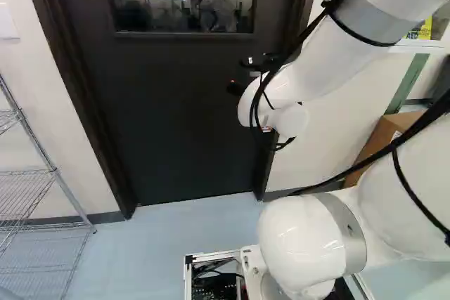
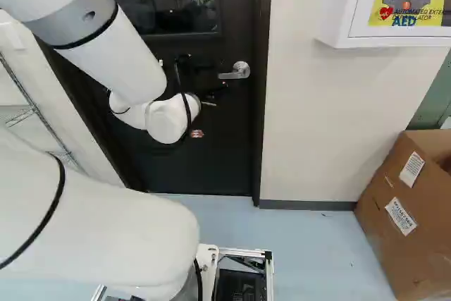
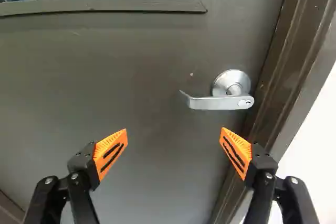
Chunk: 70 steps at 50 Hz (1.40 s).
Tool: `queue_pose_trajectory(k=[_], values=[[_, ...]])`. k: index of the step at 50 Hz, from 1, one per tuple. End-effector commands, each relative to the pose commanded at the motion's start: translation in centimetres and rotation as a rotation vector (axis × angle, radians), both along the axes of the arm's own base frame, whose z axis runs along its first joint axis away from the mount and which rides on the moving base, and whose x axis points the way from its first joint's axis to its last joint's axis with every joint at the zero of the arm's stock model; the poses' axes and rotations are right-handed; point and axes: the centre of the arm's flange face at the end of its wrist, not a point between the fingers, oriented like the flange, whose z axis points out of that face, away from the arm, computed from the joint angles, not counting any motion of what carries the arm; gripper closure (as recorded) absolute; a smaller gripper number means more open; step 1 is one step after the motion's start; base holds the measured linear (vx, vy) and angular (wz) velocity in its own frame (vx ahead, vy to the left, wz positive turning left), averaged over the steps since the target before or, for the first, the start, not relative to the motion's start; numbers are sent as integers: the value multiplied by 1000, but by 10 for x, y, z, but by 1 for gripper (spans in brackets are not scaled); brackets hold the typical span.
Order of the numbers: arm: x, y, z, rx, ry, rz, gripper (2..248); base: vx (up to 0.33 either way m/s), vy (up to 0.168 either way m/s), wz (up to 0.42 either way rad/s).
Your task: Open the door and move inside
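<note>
1 gripper [image 1: 246, 75], 2 fingers [image 3: 110, 156], open, wide gap between them; 2 orange pads, 1 per finger. 1 lever handle [image 3: 220, 103] ahead of the fingers: its free end lies ahead of the gap, its round plate [image 3: 231, 83] ahead of the finger nearer the door frame [image 3: 283, 66]. Lever level; door surface shows between it and the fingertips in the wrist view.

1 door [image 1: 169, 110], dark, shut in its frame. Handle sits close to 1 side edge of the door; frame runs just beside, pale wall [image 2: 317, 125] past it. 1 window [image 1: 179, 5] in the upper door, above the handle.

1 white arm [image 2: 113, 54] reaches toward the handle side of the door. Floor [image 1: 200, 219] shows between door foot and base frame [image 2: 246, 252]: a strip of open room, also running on to the box.

Sides: 1 wire rack [image 1: 53, 170] at the left of the left base view, near the door frame. 1 cardboard box [image 2: 380, 223], 2 white labels [image 2: 401, 216], at the right of the right base view, well apart from the door. 1 white wall cabinet [image 2: 338, 19] above and beside the box.
</note>
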Motion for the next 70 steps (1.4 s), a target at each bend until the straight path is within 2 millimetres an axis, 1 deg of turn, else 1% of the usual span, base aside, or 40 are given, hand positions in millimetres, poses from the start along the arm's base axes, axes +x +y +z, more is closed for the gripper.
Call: queue_pose_trajectory(k=[33,70], values=[[17,0,34,0,-68,0,3,0,0,0],[43,0,54,0,81,0,3,0,0,0]])
